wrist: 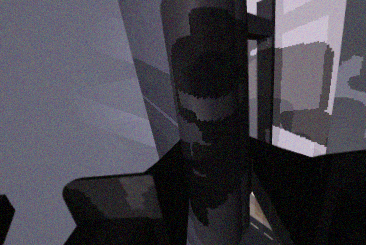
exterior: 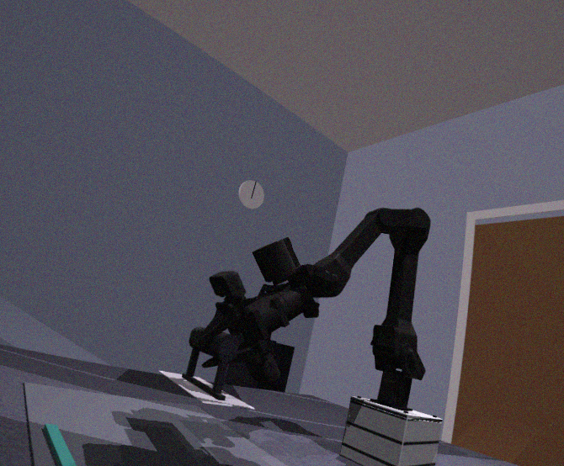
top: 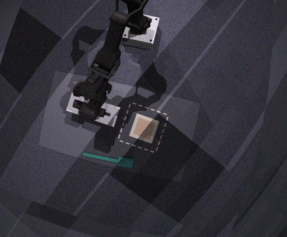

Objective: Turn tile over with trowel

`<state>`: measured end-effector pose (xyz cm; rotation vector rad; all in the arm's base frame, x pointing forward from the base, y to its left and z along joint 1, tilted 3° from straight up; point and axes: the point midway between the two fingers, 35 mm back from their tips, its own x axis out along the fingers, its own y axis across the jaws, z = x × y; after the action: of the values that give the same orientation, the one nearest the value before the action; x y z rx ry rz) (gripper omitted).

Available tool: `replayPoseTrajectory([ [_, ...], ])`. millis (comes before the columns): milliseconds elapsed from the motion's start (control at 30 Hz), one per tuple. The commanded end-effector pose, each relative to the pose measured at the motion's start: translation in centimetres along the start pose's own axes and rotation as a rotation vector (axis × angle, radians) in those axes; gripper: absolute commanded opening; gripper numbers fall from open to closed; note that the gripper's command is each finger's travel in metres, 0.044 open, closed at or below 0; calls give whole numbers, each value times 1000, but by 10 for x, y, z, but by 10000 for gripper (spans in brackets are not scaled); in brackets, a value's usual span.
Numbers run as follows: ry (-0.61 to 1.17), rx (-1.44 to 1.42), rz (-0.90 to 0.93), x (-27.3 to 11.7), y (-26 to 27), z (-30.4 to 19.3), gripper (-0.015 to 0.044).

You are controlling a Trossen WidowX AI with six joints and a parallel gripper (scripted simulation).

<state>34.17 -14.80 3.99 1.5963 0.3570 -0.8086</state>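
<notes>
The tile lies flat inside the dashed outline on the grey mat. Its upper face shows a tan square with a pale border and no dark mark; its underside is hidden. A corner of the tile shows in the wrist view. The trowel's white blade is left of the tile, apart from it. My gripper is shut on the trowel's dark round handle. Whether the blade touches the mat is unclear.
A teal flat tool lies near the mat's front edge, in front of the tile. The arm's white base block stands behind the mat. Shadows cross the mat and table.
</notes>
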Motion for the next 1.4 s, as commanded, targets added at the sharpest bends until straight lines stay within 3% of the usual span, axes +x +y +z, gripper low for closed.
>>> replayPoseTrajectory([
  [0, 1, -6, 17, -1, 6, 0, 0],
  [933, -2, 3, -3, 0, 0, 1, 0],
  [1367, -230, 198, -17, 34, 11, 49, 0],
])
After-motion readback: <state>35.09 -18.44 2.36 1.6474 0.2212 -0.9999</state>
